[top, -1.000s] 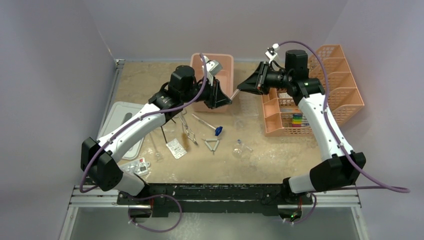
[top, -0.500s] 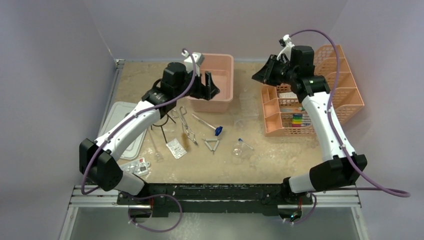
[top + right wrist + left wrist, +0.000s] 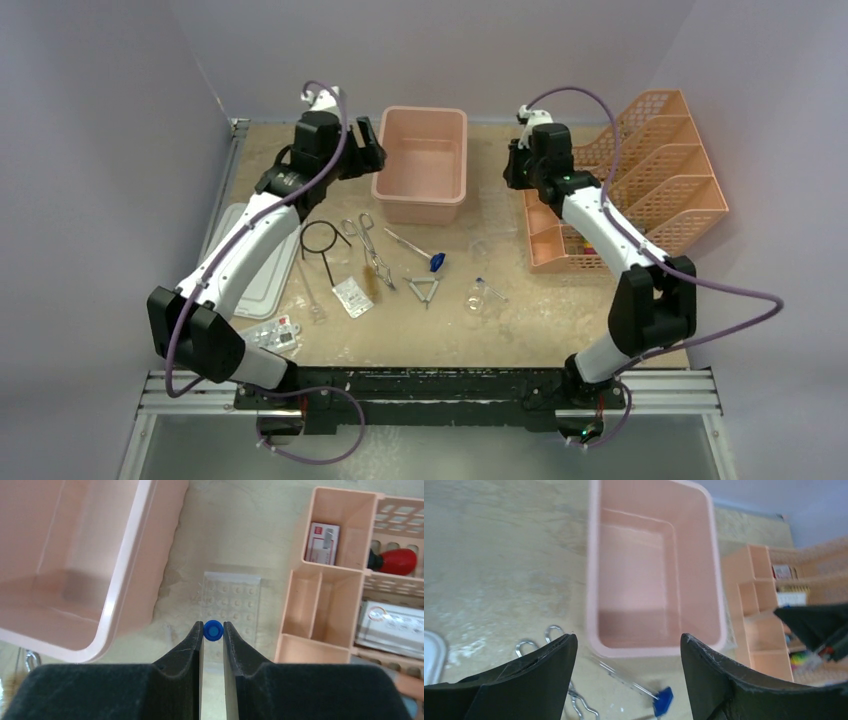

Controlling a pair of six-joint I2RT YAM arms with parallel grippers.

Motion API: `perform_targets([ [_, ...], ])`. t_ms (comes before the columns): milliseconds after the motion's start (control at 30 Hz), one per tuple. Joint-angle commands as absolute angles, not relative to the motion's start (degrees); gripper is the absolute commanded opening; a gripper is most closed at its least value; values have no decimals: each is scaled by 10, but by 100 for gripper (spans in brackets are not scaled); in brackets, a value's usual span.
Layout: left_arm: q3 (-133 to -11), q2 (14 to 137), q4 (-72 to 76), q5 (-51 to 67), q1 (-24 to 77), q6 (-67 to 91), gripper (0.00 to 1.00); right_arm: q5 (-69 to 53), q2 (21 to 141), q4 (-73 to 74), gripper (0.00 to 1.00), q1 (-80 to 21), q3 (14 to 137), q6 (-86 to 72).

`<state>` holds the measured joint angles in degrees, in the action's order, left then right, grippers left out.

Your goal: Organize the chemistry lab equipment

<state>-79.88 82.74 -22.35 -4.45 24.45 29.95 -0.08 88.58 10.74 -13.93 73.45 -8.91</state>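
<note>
My right gripper point(image 3: 213, 625) is shut on a small blue-capped piece point(image 3: 213, 631), seen end-on, above a clear dimpled plate point(image 3: 235, 600). In the top view the right gripper point(image 3: 513, 170) hangs between the pink tub point(image 3: 385, 195) and the orange organizer. My left gripper point(image 3: 629, 637) is open and holds nothing. It hovers left of the tub point(image 3: 594, 580), behind the thin blue-tipped rod point(image 3: 663, 700) and the metal tongs point(image 3: 551, 632). On the table lie a black wire ring point(image 3: 320, 238), tongs point(image 3: 373, 250), the rod point(image 3: 436, 262), a wire triangle point(image 3: 424, 290), clear glassware point(image 3: 478, 296) and white packets point(image 3: 352, 296).
Orange mesh racks point(image 3: 665, 165) stand at the back right. In front of them a compartment organizer point(image 3: 320, 605) holds small boxes and a red bulb point(image 3: 397, 560). A white lid point(image 3: 250, 262) lies at the left edge. Walls close in on three sides.
The two grippers met in front of the tub, then parted. The left one opened and pulled back to the left. The right one swung right and turned downward, keeping the blue-capped piece.
</note>
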Motion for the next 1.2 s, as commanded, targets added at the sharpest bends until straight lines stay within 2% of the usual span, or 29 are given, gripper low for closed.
perform_targets([
  [0,-820,803,-246,-92,183,344,75,25,901,-19,15,-159,721,-60],
  [200,-804,793,-249,-73,105,368,75,35,935,-75,15,-175,705,-52],
  [433,-790,791,-238,-59,60,393,74,41,958,-137,14,-179,671,-51],
  [1167,-764,809,-228,-50,23,425,72,28,1035,-210,13,-181,667,-36],
])
